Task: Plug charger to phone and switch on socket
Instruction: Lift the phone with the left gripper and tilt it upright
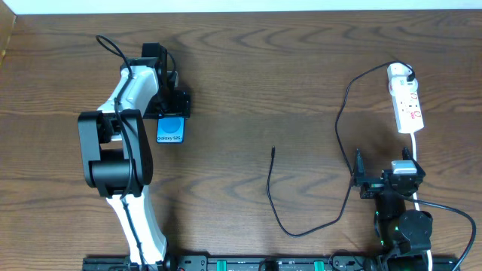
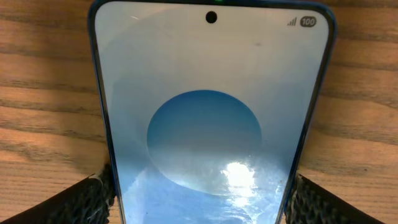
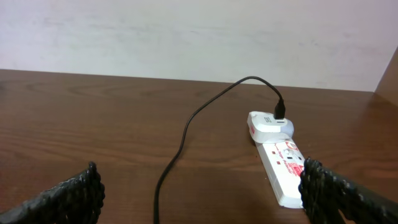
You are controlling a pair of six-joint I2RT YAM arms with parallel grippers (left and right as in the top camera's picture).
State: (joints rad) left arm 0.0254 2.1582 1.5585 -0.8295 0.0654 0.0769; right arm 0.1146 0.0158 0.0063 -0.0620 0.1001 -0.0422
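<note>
The phone (image 1: 171, 130) lies flat on the wooden table with its blue screen up; it fills the left wrist view (image 2: 205, 93). My left gripper (image 1: 172, 113) (image 2: 199, 202) is shut on the phone, one finger against each long edge. The black charger cable (image 1: 338, 124) runs from a white adapter (image 3: 270, 124) in the socket strip (image 1: 407, 105) (image 3: 283, 168) and loops down the table. Its plug tip (image 1: 273, 150) lies free at the table's middle. My right gripper (image 1: 382, 165) (image 3: 199, 193) is open and empty, low over the table just short of the strip, with the cable (image 3: 180, 149) between its fingers.
The strip's white cord (image 1: 416, 150) runs down beside the right arm. A pale wall (image 3: 186, 31) stands behind the table's far edge. The left arm's body (image 1: 120, 150) covers the table to the left of the phone.
</note>
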